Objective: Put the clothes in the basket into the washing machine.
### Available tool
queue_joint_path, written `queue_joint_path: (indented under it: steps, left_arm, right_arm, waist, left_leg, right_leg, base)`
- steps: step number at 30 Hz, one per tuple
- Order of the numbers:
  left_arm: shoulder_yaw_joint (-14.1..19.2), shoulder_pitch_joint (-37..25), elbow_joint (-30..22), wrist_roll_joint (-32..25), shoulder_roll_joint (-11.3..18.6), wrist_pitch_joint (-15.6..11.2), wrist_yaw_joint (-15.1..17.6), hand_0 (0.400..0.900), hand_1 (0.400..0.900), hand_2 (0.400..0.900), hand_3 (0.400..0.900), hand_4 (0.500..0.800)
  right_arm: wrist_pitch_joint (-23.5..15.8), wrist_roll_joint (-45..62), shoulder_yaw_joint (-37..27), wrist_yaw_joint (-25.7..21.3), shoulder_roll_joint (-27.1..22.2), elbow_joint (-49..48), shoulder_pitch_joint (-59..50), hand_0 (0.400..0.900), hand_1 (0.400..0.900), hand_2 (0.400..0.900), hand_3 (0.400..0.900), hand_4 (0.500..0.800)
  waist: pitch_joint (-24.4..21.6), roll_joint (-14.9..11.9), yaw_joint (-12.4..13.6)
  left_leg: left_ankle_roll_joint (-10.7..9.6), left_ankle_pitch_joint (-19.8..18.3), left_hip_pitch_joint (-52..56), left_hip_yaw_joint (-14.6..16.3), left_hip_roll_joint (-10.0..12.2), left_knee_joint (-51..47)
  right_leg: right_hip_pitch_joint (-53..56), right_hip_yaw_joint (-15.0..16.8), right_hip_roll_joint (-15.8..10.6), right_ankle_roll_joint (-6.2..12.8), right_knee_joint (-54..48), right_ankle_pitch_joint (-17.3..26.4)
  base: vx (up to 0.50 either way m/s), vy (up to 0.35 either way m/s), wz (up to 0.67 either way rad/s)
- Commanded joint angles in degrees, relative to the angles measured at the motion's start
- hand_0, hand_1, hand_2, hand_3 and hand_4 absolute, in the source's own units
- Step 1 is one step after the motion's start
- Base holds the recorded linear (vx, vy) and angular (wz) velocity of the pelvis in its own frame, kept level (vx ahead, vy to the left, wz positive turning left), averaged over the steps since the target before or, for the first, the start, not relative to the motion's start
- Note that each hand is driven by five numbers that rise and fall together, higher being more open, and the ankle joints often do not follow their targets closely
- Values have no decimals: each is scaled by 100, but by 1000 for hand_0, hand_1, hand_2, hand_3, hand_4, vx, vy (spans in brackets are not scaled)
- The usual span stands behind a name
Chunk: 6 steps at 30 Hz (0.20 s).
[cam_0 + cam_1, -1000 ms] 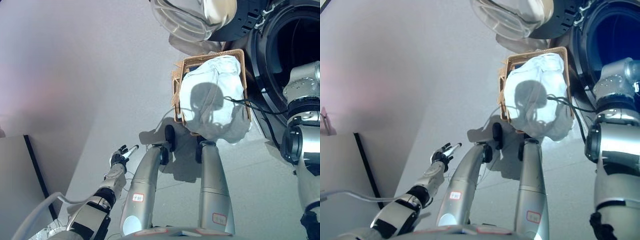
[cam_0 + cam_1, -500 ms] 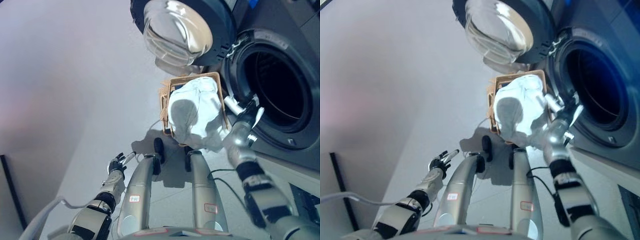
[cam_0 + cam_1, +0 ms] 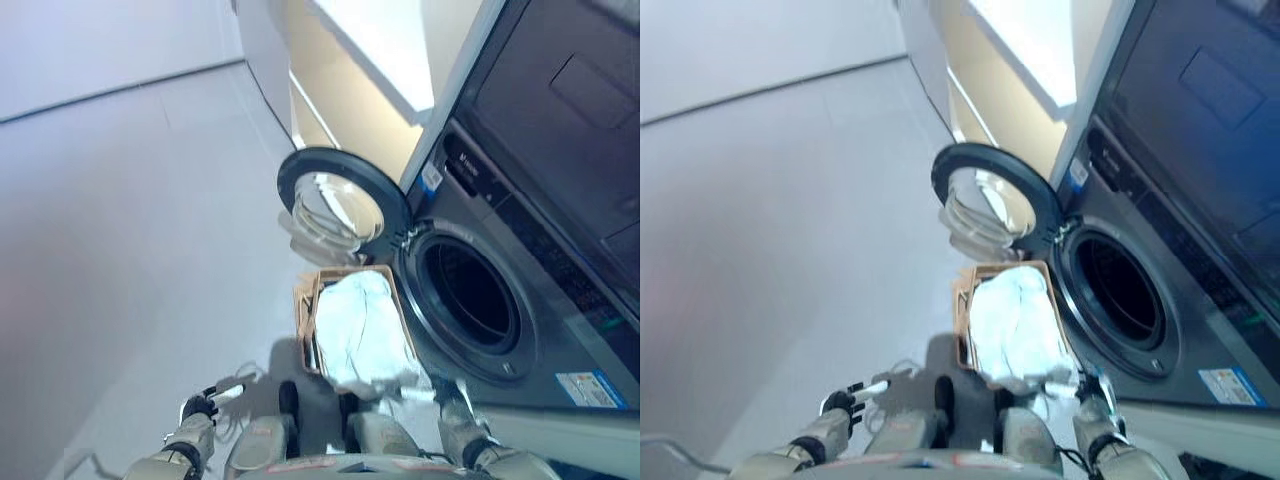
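Note:
A wicker basket [image 3: 304, 322] stands on the floor in front of the washing machine [image 3: 560, 330]. It is heaped with a pale blue-white cloth [image 3: 358, 325] that spills over its near edge. The machine's round door [image 3: 340, 200] is swung open to the left above the basket, and the dark drum opening [image 3: 470, 298] is just right of the basket. My right hand [image 3: 1087, 388] is low at the basket's near right corner, beside the overhanging cloth; its fingers are not clear. My left hand [image 3: 203, 404] is open and empty over the floor at the lower left.
A second dark appliance [image 3: 570, 90] is stacked above the washing machine. A beige cabinet [image 3: 350, 90] stands behind the open door. Grey floor [image 3: 130, 220] stretches out to the left of the basket.
The camera has swung up and back, so the basket and machine look smaller and more of the room shows. My right hand now sits at the basket's near right corner, not along its right rim.

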Motion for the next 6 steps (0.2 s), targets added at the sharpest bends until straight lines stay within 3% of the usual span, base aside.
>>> queue_joint_path:
  steps: [1,6]
  left_arm:
    - [58,25,190,353,111,64,-136,900,900,900,900,800]
    - [-48,268,331,762,-8,144,-338,900,900,900,900,800]
  right_arm:
    - [204,-36,-108,257,-253,251,33,900,900,900,900,800]
    - [397,-553,-112,518,-298,613,306,900,900,900,900,800]
  waist:
    - [-271,94,28]
    - [-621,50,27]
  left_leg:
    - [-499,-106,40,-50,50,-286]
    - [-458,-288,464,8,42,-286]
  right_leg:
    - [-140,96,116,295,18,62]
    - [361,82,105,303,-189,32]
  base:
    - [86,-7,5]
    - [51,-9,-2]
